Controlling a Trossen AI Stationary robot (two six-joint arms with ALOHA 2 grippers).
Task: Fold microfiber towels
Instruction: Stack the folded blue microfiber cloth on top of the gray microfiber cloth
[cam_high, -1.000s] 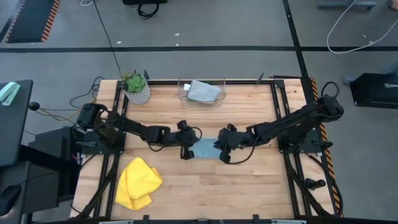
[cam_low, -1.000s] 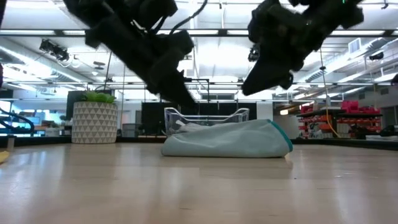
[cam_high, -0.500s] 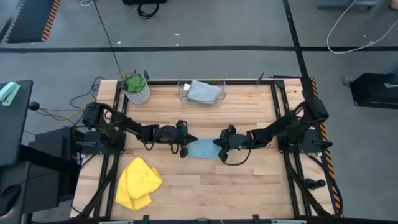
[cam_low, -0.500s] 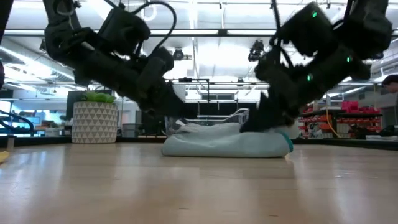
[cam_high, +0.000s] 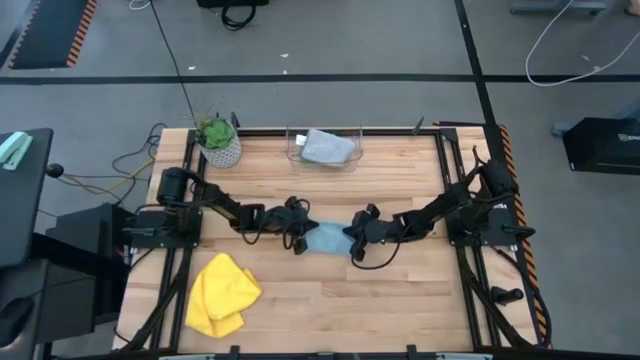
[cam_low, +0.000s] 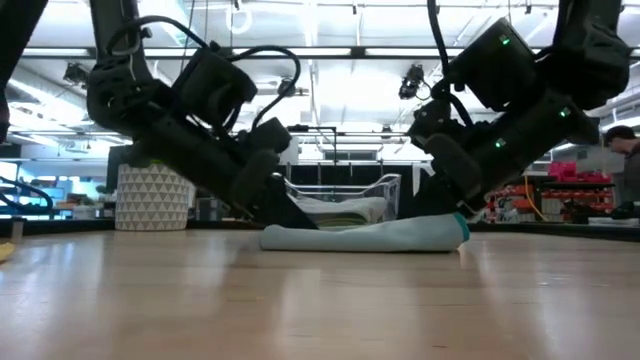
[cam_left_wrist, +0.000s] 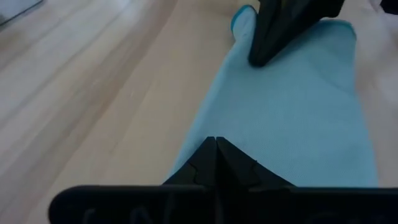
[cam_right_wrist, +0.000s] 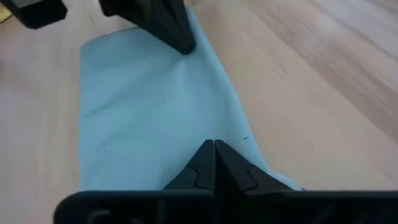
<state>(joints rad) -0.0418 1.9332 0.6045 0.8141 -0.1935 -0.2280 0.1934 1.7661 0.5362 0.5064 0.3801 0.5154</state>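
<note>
High view, light blue towel (cam_high: 326, 239): flat mid-table, apparently folded.
Left gripper (cam_left_wrist: 215, 144): fingers together, pressing its edge.
Right gripper (cam_right_wrist: 213, 148): fingers together, pressing the opposite edge.

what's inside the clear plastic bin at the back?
The clear plastic rectangular bin holds a pale grey microfiber towel, loosely folded. Some green cloth shows beneath it. Both grippers work elsewhere, pressing the light blue towel mid-table.
</note>
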